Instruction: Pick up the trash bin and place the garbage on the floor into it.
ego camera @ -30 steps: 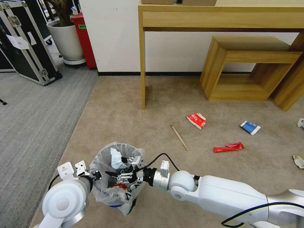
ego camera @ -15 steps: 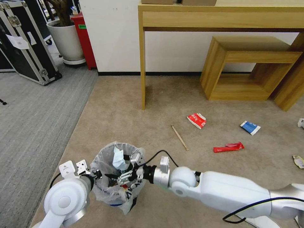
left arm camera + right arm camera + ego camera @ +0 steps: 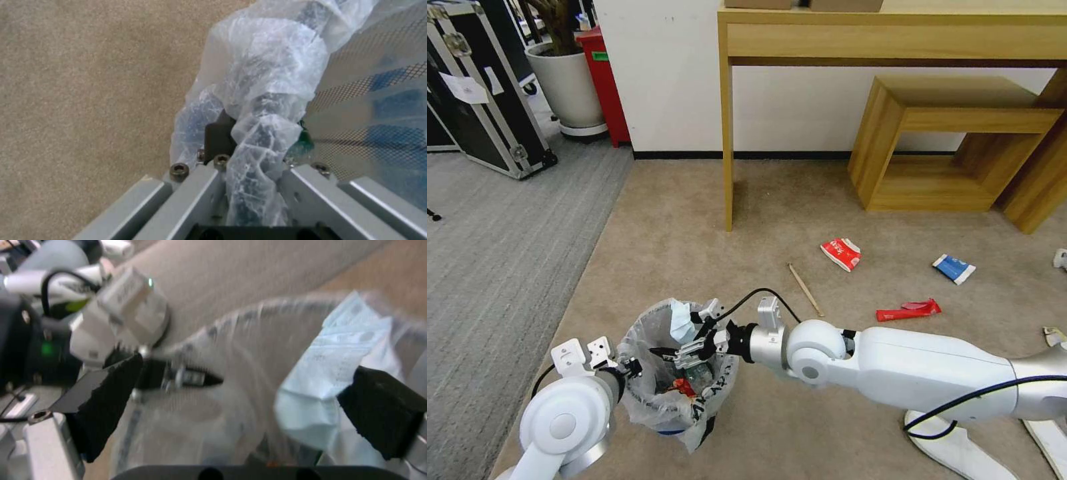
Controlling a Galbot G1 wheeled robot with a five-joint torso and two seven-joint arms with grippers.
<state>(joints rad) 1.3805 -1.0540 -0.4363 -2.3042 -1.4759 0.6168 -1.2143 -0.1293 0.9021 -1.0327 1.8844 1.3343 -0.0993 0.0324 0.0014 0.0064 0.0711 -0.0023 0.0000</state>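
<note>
The left gripper (image 3: pixel 627 367) has its fingers clamped on the bagged rim of the trash bin (image 3: pixel 675 393), steadying it near the carpet's near-left edge so its mouth stays open. The right gripper (image 3: pixel 694 343) hangs over that mouth with fingers spread, a pale blue face mask still clinging to one of them. On the floor (image 3: pixel 774 220) lie a wooden stick (image 3: pixel 806 289), red-white carton (image 3: pixel 841 254), red wrapper (image 3: pixel 908 310) and blue-white packet (image 3: pixel 954 268), well apart from the bin.

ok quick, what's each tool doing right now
left tool: shut on the trash bin rim.
right tool: open above the bin, a face mask still clinging to one finger.
</note>
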